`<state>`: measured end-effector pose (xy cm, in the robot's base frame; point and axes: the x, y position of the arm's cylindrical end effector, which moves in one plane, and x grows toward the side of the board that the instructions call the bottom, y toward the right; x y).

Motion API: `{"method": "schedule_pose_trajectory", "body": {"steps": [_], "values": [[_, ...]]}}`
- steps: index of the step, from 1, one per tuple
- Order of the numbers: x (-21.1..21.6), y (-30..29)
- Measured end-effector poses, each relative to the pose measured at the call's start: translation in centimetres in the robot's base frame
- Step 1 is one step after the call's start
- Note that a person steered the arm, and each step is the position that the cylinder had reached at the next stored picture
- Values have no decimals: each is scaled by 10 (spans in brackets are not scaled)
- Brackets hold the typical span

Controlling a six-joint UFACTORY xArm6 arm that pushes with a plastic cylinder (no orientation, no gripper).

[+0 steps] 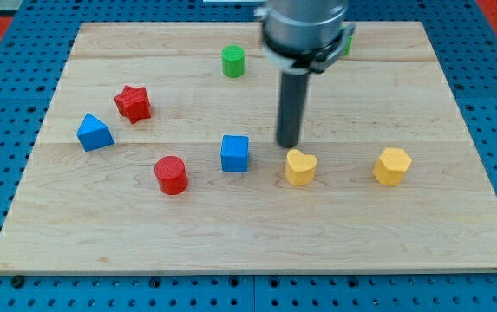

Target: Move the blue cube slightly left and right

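Note:
The blue cube (235, 153) sits near the middle of the wooden board (257, 234). My tip (288, 144) is moving fast, low over the board, just to the cube's right and slightly above it in the view, a small gap apart. The tip is also right above the yellow heart-shaped block (300, 167). The rod rises up to the arm's dark body at the view's top.
A red cylinder (171, 175) lies lower left of the cube. A red star-shaped block (133, 103) and a blue triangular block (94, 133) lie at the left. A green cylinder (232, 61) is near the top, a yellow hexagonal block (392, 166) at the right. A green block (349, 42) peeks from behind the arm.

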<state>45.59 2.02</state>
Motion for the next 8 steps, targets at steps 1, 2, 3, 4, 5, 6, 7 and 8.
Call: {"method": "schedule_pose_trajectory", "body": {"steps": [1, 2, 3, 4, 5, 6, 7, 8], "values": [[-7, -72], [-18, -93], [-11, -93], [10, -134], [32, -148], [44, -146], [48, -97], [55, -88]]}}
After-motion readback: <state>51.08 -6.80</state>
